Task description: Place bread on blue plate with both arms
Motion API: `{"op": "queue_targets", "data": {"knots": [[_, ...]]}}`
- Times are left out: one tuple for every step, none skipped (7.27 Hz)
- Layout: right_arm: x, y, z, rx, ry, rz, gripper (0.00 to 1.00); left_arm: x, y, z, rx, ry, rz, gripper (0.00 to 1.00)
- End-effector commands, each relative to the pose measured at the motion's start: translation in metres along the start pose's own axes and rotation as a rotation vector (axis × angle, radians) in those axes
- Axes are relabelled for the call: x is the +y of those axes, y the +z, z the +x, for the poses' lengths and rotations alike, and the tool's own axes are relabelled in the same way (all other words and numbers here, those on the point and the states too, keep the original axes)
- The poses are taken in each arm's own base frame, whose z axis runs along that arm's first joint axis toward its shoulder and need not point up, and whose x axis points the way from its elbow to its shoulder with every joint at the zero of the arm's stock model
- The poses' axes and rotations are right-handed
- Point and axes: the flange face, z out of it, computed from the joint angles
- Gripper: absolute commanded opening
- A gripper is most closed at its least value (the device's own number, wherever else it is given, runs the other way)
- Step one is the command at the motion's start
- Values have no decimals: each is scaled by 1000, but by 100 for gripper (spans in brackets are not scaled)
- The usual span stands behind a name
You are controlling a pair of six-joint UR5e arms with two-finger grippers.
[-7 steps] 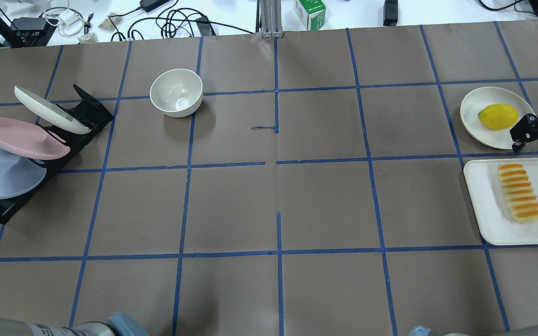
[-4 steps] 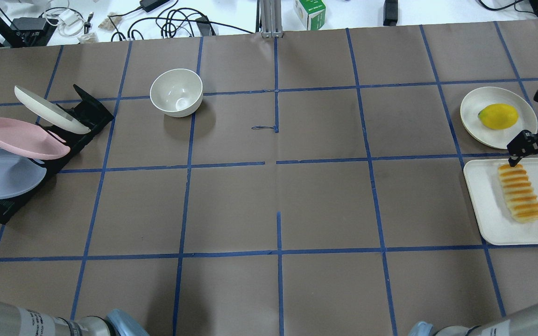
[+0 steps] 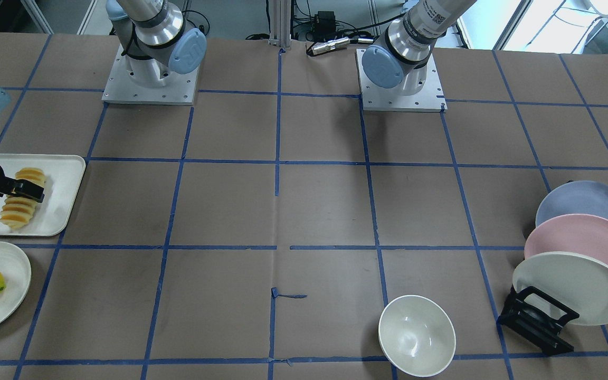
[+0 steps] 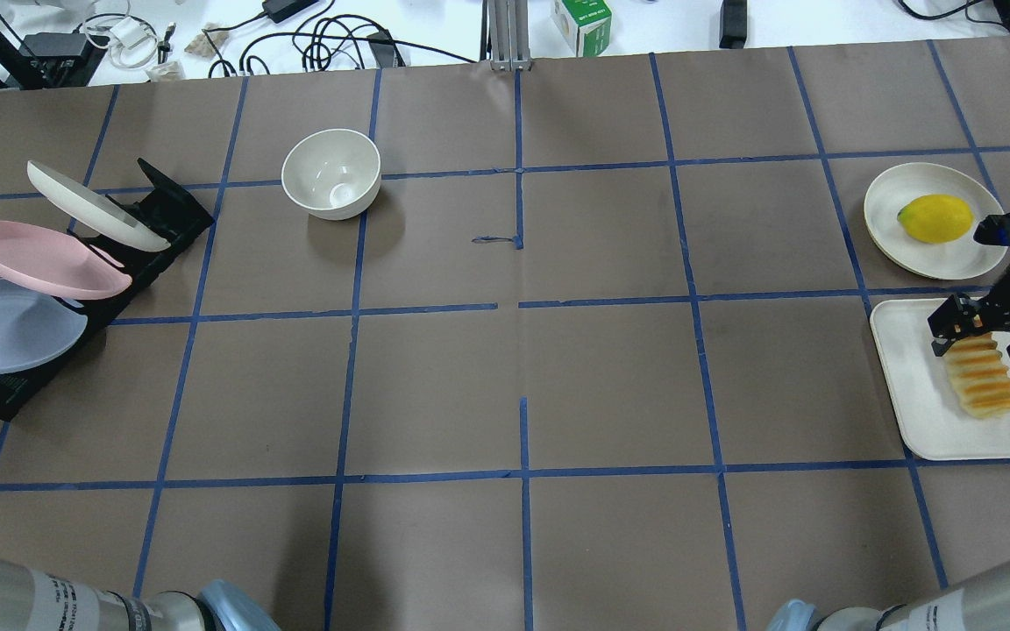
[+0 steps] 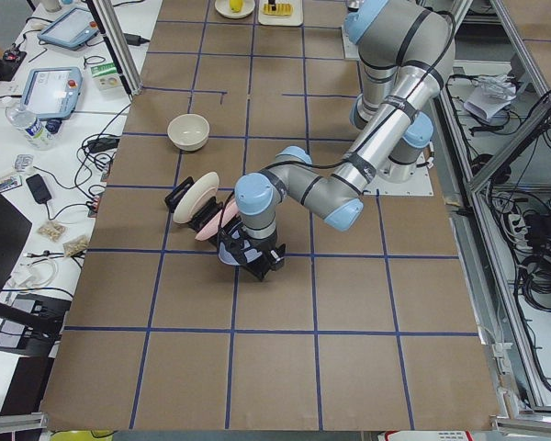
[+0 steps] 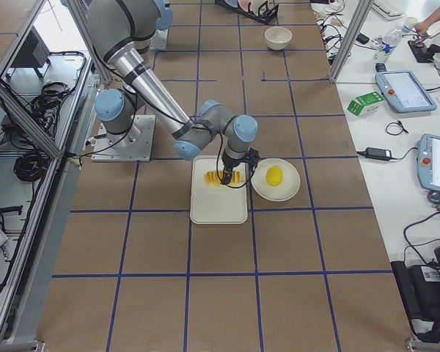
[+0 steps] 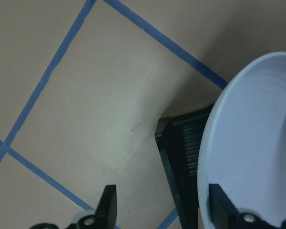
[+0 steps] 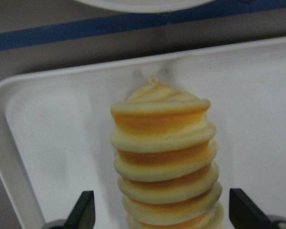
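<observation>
The bread (image 4: 983, 386) lies on a white tray (image 4: 913, 394) at the table's right end; it also shows in the front view (image 3: 18, 210) and the right wrist view (image 8: 164, 157). My right gripper (image 4: 983, 337) is open, low over the tray, with its fingers on either side of the loaf's far end (image 8: 162, 214). The blue plate (image 4: 5, 326) leans in the nearest slot of a black rack (image 4: 167, 210) at the left end. My left gripper (image 7: 162, 202) is open beside the blue plate's (image 7: 257, 143) rim, one finger over it, holding nothing.
A pink plate (image 4: 40, 258) and a cream-white plate (image 4: 93, 206) lean in the same rack. A white bowl (image 4: 331, 173) stands at the back left of centre. A lemon (image 4: 935, 218) sits on a cream plate (image 4: 899, 188) just beyond the tray.
My right gripper has moved from beside the lemon plate toward the robot, onto the tray and down over the bread's far end. The left arm's forearm has shifted slightly.
</observation>
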Motion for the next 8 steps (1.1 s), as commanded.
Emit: {"op": "queue_targets", "data": {"knots": [[1,14,1,15,-4,-25,100,0,0,1,10,-10,1,36],[0,16,1,16,-4,-26,93,0,1,1,14,-13,1,0],[-1,16,1,13,4,-22,58,0,0,1,13,-15,2,0],[-4,8,3,28,4,7,6,1,-4,1,12,-17,8,0],[-4,4,5,39,5,15,0,3,-11,1,9,-16,14,0],[-6,-9,8,51,9,38,0,4,-20,0,4,-12,28,0],[-10,-39,10,74,8,78,0,8,-30,-2,4,1,22,0],[-7,-71,7,61,0,77,0,20,-52,-3,6,18,-53,0]]}}
